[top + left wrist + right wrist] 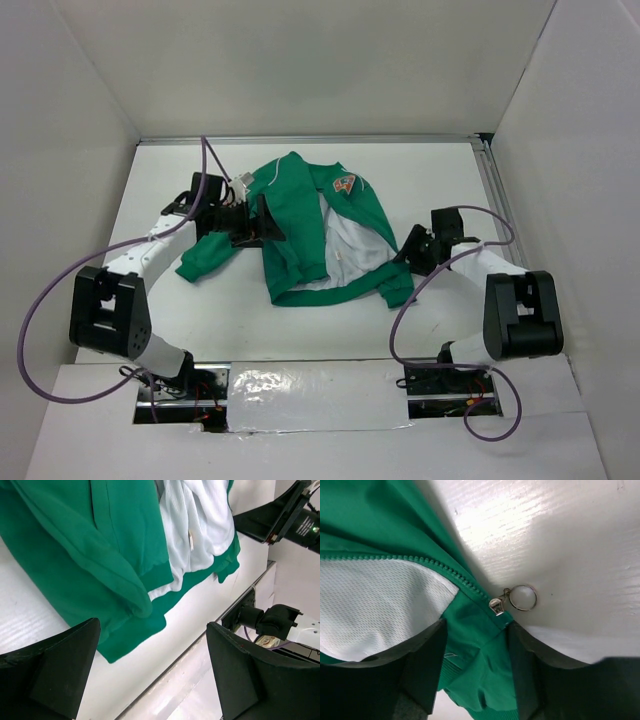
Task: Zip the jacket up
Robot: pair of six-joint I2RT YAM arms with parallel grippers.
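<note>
So the jacket [300,215] is spread out around the middle of the table [450,180], with the front flaps parted so the white mesh lining [345,250] is exposed. It's not zipped at all, from what can be seen. The chest patch [344,184] is found at about 1 o'clock on it, the hem is down at 6, and one sleeve [205,262] is flopped out toward 8 o'clock.

In the right wrist view the zipper slider [497,606] is parked at the very bottom of the teeth, right at the hem corner. Its ring pull [522,597] is laid flat on the table at 2 o'clock from it.

The right gripper [476,630] is set at the jacket's 4 o'clock corner. The green hem fabric just under the slider is between its closing fingers, so it doesn't count as clamped on the jacket yet. The slider and ring themselves aren't touched.

The left gripper [272,222] is placed at the jacket's 9 o'clock edge, jaws spread wide and nothing held. In its own wrist view the folded green edge is seen just beyond the fingertips.
</note>
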